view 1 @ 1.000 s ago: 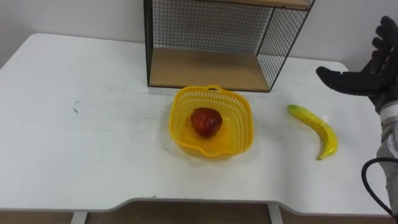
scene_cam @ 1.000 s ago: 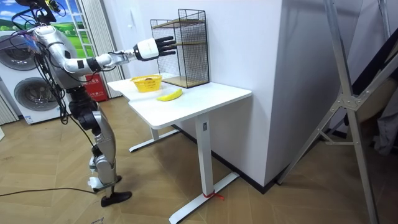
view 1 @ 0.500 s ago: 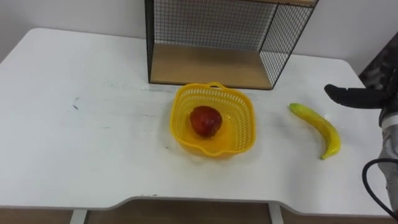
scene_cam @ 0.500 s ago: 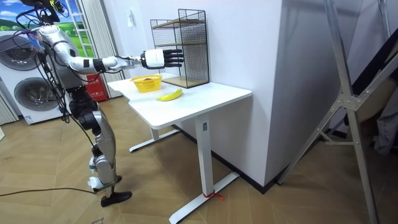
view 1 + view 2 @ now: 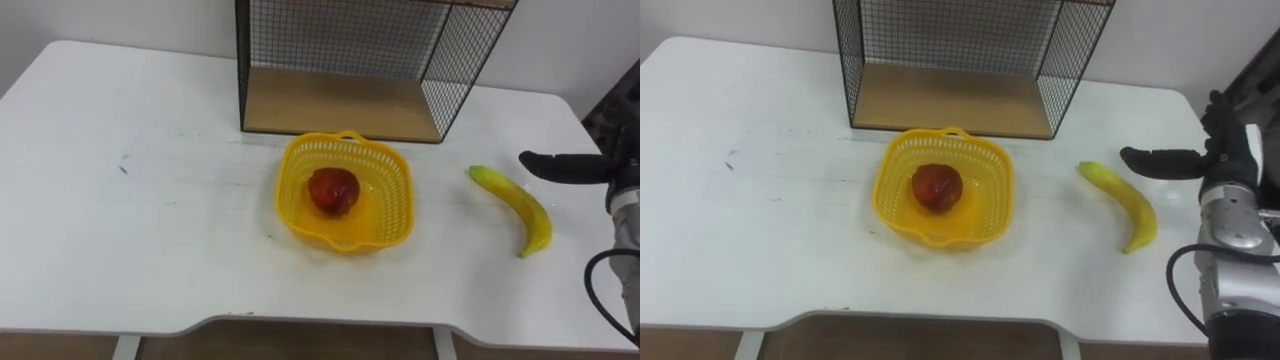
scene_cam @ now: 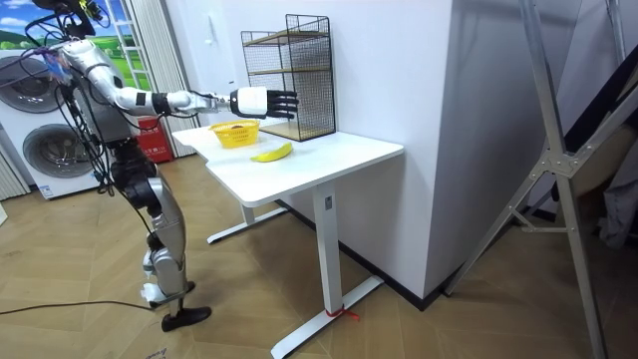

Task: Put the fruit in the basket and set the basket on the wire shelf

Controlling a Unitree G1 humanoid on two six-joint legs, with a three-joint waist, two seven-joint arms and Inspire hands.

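White table [image 5: 120,250]; washers [image 6: 45,150] at rear w/ red item [image 6: 152,140], maybe a box; metal frame [image 6: 558,155] rt.

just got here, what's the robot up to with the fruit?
The robot stands at the white table, right hand open in the air right of the banana, touching nothing. The banana lies on the table beside the yellow basket. A red fruit already sits in the basket, which stands in front of the wire shelf, not yet on it.
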